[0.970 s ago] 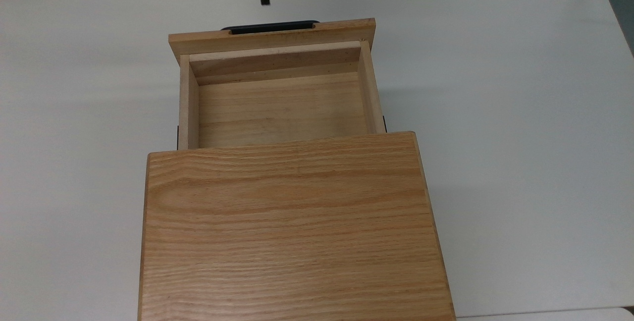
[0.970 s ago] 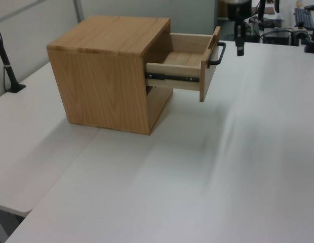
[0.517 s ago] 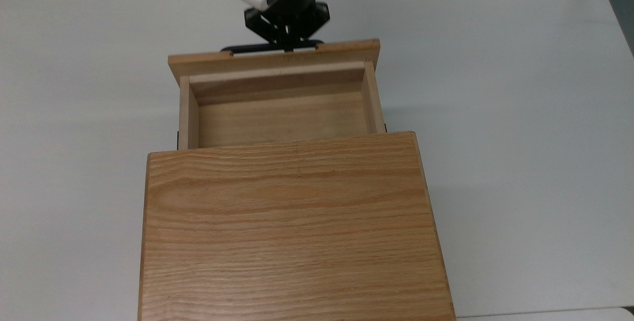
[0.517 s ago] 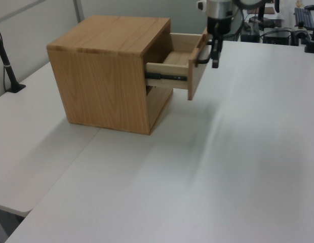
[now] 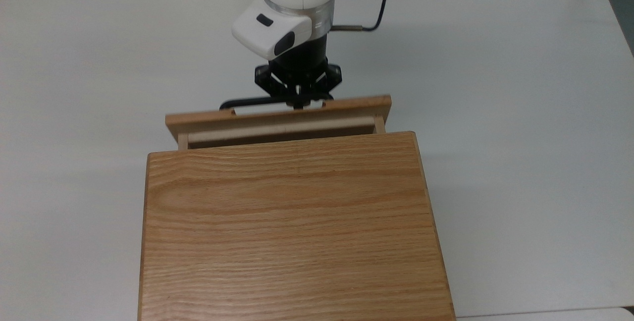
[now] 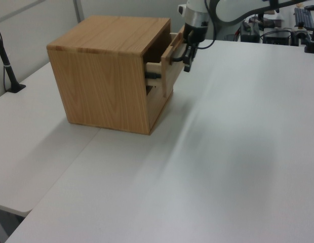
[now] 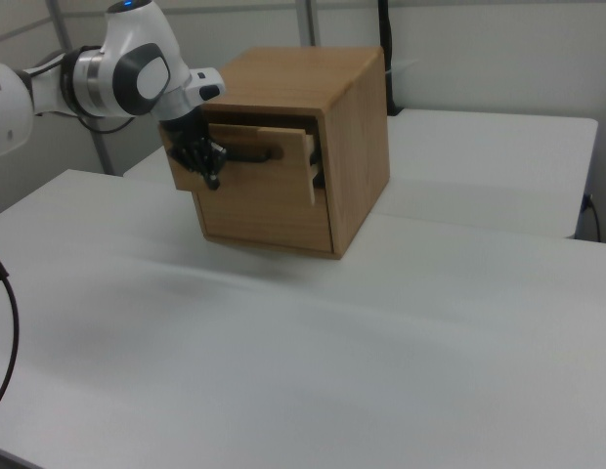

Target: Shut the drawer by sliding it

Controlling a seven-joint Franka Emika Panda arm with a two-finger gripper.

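- In the top view your gripper [image 5: 298, 104] sits at the drawer [image 5: 277, 119] front, against the black bar handle [image 5: 247, 102]; the fingers are closed.
- The handle's right half in the top view is hidden under the gripper; you see just its left end and a stretch of bar.
- The drawer is nearly in: a narrow strip of its paler side walls and inner edge shows between the front panel and the cabinet [image 5: 292, 227] top, and its floor is out of sight.
- The cabinet's near edge is cut off by the bottom of the top view.
- In the left view the drawer [image 6: 169, 66] front stands a little proud of the cabinet [image 6: 104, 76], with the gripper [image 6: 187, 53] at the handle; a dark slide rail is barely visible behind the panel.
- In the right view the arm hides the left end of the drawer [image 7: 259, 161] front, and the gripper [image 7: 207, 161] is a dark shape at the handle.
- The white worktop [image 5: 520, 113] carries the cabinet.
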